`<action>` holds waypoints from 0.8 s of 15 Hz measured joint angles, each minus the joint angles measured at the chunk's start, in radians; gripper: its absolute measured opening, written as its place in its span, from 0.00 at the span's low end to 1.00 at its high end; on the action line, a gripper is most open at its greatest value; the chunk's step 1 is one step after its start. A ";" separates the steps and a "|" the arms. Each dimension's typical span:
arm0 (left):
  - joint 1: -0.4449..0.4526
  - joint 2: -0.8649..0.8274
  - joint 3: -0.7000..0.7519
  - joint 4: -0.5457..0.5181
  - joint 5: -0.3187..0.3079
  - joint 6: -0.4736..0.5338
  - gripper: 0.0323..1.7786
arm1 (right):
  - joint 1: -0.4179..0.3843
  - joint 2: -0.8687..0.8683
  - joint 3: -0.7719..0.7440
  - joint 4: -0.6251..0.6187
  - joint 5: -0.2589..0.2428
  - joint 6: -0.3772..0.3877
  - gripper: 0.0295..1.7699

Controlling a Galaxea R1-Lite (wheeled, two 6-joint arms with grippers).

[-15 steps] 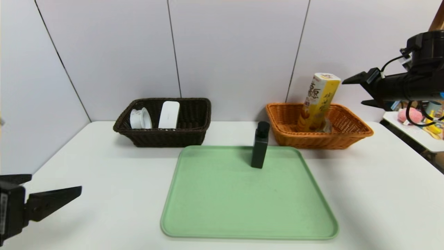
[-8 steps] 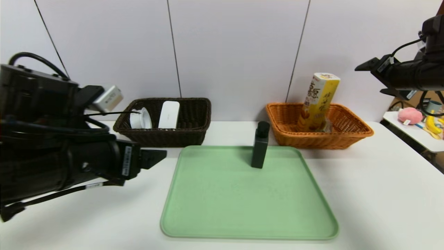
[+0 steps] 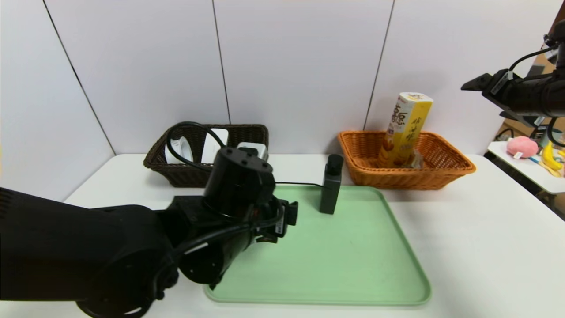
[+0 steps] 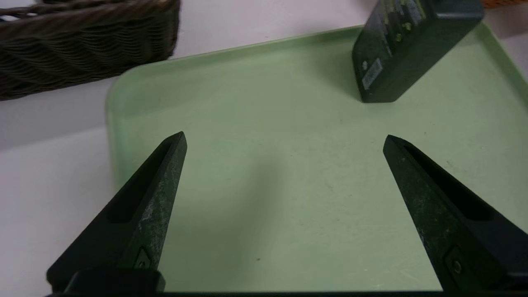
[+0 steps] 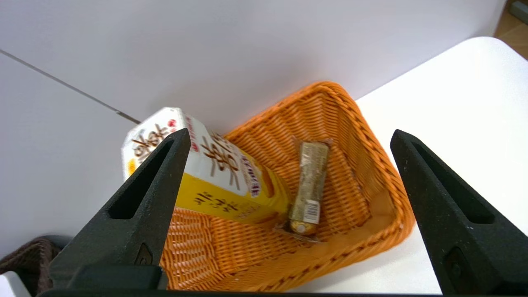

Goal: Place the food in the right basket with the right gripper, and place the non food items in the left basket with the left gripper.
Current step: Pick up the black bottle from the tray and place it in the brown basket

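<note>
Operator, your sorting is nearly finished — one item remains. Taking the green tray [image 3: 353, 274] as the landmark: the black pump bottle [image 3: 331, 187] stands upright on the tray's far edge, the only thing left on it.

Beyond the tray's far right corner, the orange basket [image 3: 446, 174] holds both food items: the yellow snack box [image 5: 222, 181] leaning against its back wall and the wrapped chocolate pack [image 5: 308, 189] lying on its floor beside the box. Food side: judged complete.

Beyond the tray's far left corner, the dark basket [image 3: 176, 174] holds the white ribbed container [image 3: 180, 148] and the white flat case [image 3: 211, 143], both partly hidden by the arm. Non-food side: two in, bottle outstanding.

The left gripper [image 4: 284, 140] hangs low over the tray's near-left part, fingers spread wide and empty, with the bottle ahead and off to one side — not yet between them. The right gripper [image 5: 288, 136] sits high to the right of the orange basket, well off the tray, fingers wide apart, holding nothing.

Remaining, as I judge it: you close on the bottle and carry it to the dark basket.
</note>
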 joint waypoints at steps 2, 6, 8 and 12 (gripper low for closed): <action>-0.041 0.074 -0.026 -0.048 0.023 -0.015 0.95 | -0.001 -0.015 0.024 -0.007 0.005 -0.035 0.95; -0.070 0.188 -0.114 -0.085 0.070 -0.022 0.95 | -0.009 -0.095 0.100 -0.016 0.080 -0.334 0.96; -0.079 0.239 -0.165 -0.082 0.096 -0.019 0.95 | -0.016 -0.136 0.178 -0.065 0.140 -0.512 0.96; -0.100 0.312 -0.271 -0.071 0.126 -0.013 0.95 | -0.013 -0.222 0.345 -0.110 0.243 -0.633 0.96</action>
